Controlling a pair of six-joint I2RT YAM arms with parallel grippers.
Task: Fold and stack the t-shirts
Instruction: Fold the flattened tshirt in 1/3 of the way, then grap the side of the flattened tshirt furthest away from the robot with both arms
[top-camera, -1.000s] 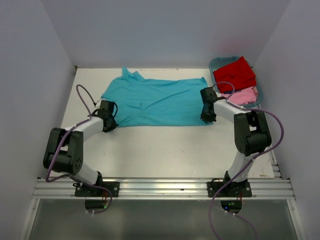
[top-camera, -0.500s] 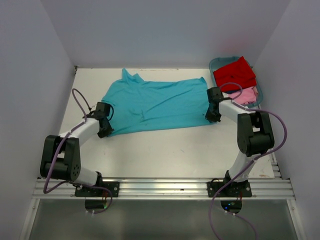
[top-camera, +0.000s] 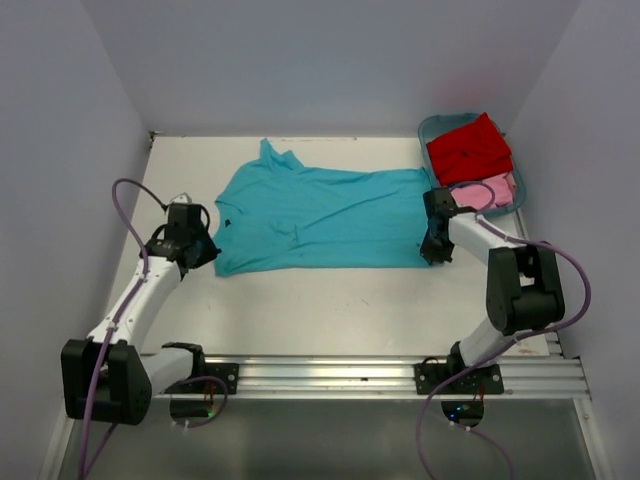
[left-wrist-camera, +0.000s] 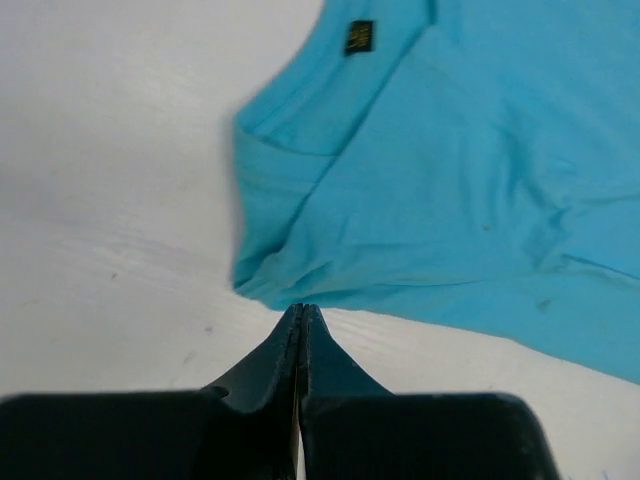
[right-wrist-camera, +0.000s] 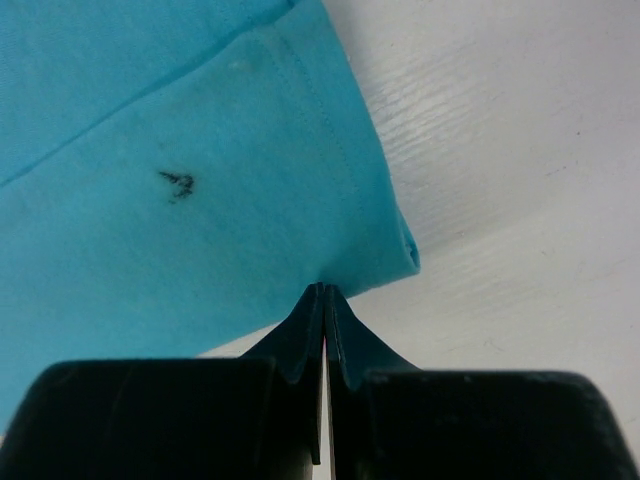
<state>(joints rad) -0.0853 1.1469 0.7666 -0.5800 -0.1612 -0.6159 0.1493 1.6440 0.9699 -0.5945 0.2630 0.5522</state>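
turquoise t-shirt (top-camera: 320, 220) lies spread mid-bench, long axis left to right, collar end at left. the cloth runs away from both claws toward the far side. left claw (left-wrist-camera: 300, 312) is hovering shut and empty by the near-left corner, right claw (right-wrist-camera: 322, 292) on the near-right hem. mostly smooth, with light creases. you'd likely lift the near edge and fold it toward the far edge.

A turquoise t-shirt (top-camera: 320, 215), red t-shirt (top-camera: 468, 148), pink t-shirt (top-camera: 490, 192), teal tub (top-camera: 428, 128).

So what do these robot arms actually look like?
The left arm and right arm match: white tubes between chunky black joints, each trailing a purple cable, mounted on a silver rail. Left tool and right tool each have two black fingers tapering to points.
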